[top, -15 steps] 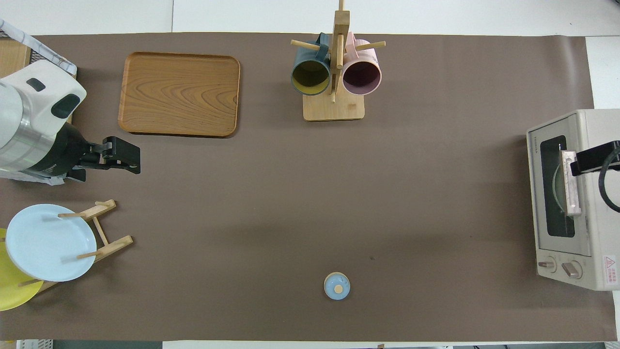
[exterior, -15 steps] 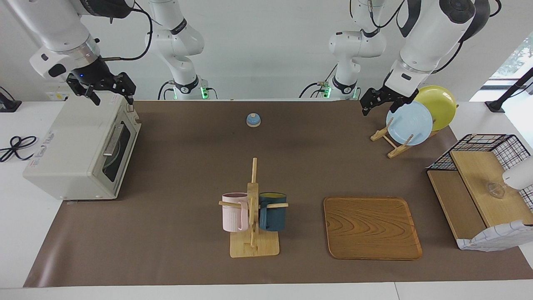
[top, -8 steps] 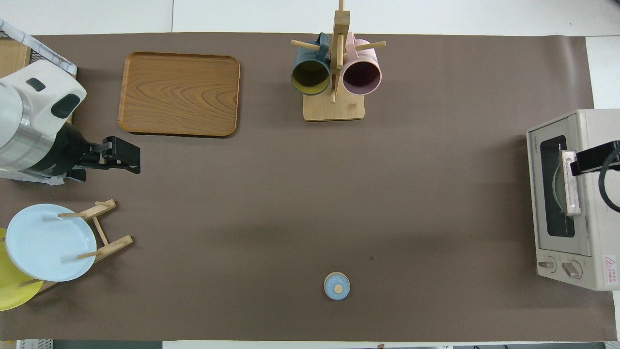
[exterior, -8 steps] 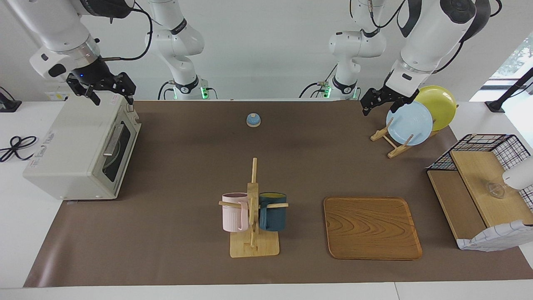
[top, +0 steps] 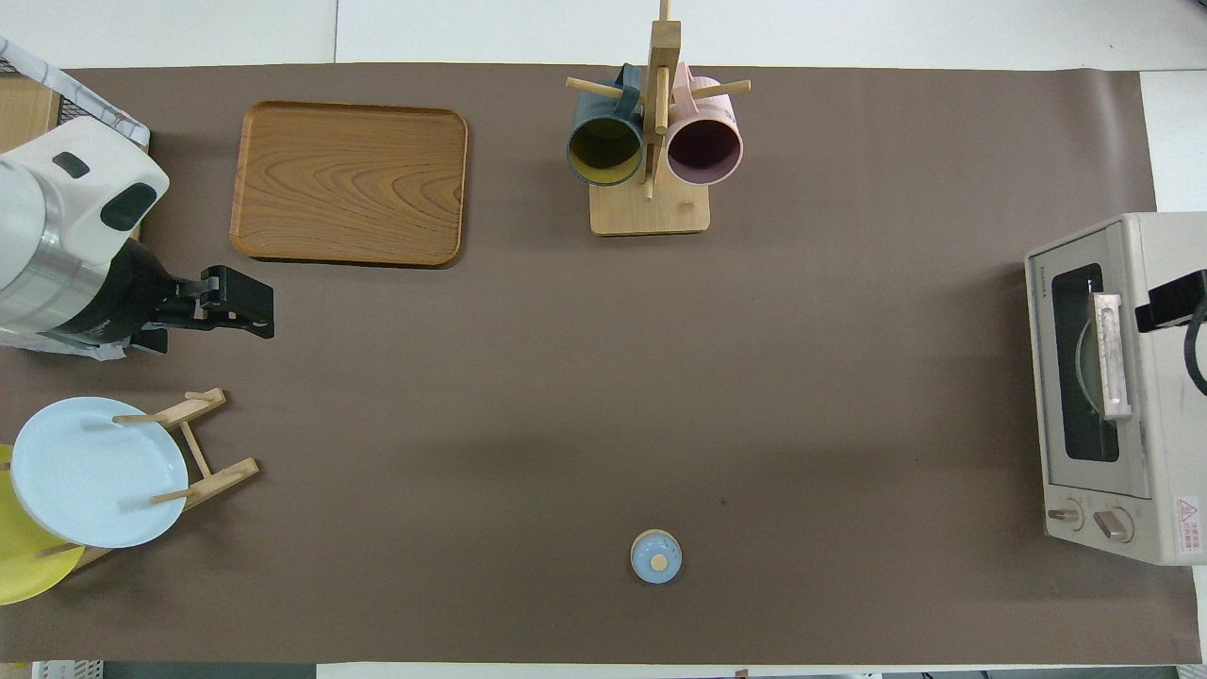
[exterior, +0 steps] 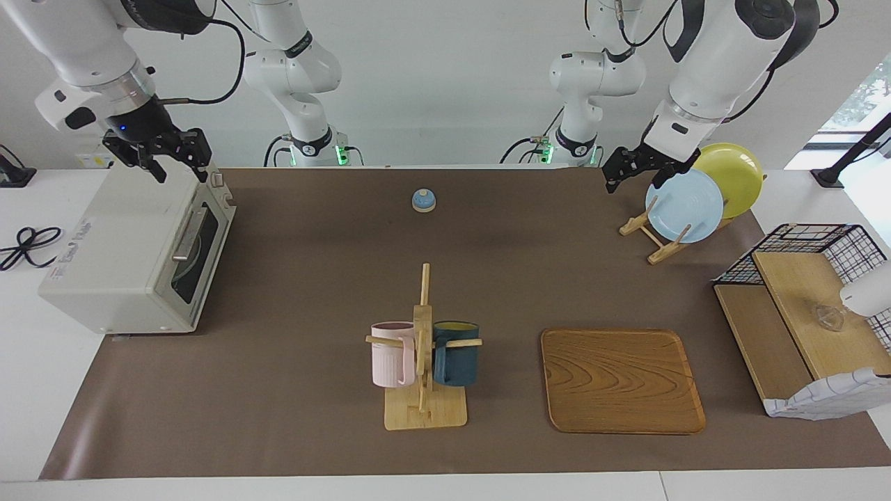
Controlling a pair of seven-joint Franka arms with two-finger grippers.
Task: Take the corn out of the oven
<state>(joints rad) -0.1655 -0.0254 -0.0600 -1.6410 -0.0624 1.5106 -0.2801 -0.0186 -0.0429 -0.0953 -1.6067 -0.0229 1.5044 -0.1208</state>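
Observation:
The off-white oven (exterior: pixel 125 250) stands at the right arm's end of the table, its dark glass door shut and its bar handle (exterior: pixel 186 233) free. It also shows in the overhead view (top: pixel 1094 377). The corn is hidden; only a dim round shape shows through the glass. My right gripper (exterior: pixel 182 169) hangs open and empty just over the oven's top, at the end nearer the robots. Only its tip (top: pixel 1174 300) shows from above. My left gripper (exterior: pixel 612 182) waits in the air over the mat beside the plate rack, holding nothing, and it also shows from above (top: pixel 255 316).
A plate rack with a blue plate (exterior: pixel 684 205) and a yellow plate (exterior: pixel 738 170) stands at the left arm's end. A wooden tray (exterior: pixel 621 380), a mug tree with a pink and a blue mug (exterior: pixel 423 348), a small blue bell (exterior: pixel 423 200) and a wire basket (exterior: pixel 807 240) are also on the table.
My right gripper has drawn back from over the oven's door edge, farther over the oven's top. The left arm has not moved.

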